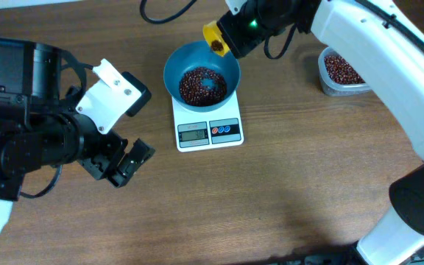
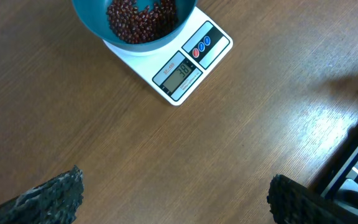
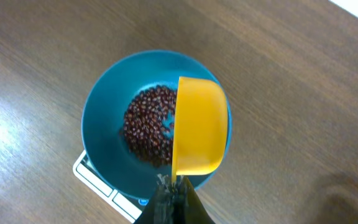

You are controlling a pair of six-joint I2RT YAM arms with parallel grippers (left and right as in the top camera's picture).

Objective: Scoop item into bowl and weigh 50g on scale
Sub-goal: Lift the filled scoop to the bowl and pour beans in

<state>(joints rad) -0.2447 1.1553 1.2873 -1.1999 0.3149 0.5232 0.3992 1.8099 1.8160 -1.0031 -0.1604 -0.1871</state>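
A: Where could you have come unstuck at that point?

B: Your right claw [image 3: 171,190] was clamped shut on the handle of the yellow scoop [image 3: 197,127]. The scoop hung over the tub-side rim of the blue bowl [image 3: 98,130], not over its middle. Anything tipped from there could have dropped past the rim onto the tabletop [image 2: 104,143]. Had the scoop leaned on the rim, the scale [image 2: 188,62] would have read false. Its display looked like the high thirties, though blurred, so another full load from the tub [image 1: 322,75] would probably have overshot fifty.

A: And how did the scoop lie?

B: Its long axis ran from your claw straight out across the bowl, handle at the claw, cup end pointing away. It seemed rolled with its mouth toward the bowl's middle; a small clump of beans was left inside. The beans [image 3: 145,130] lay heaped in the bowl's bottom, and the bowl sat on the scale. Your left claw [image 1: 126,163] hung wide open, holding nothing, well apart from it all.
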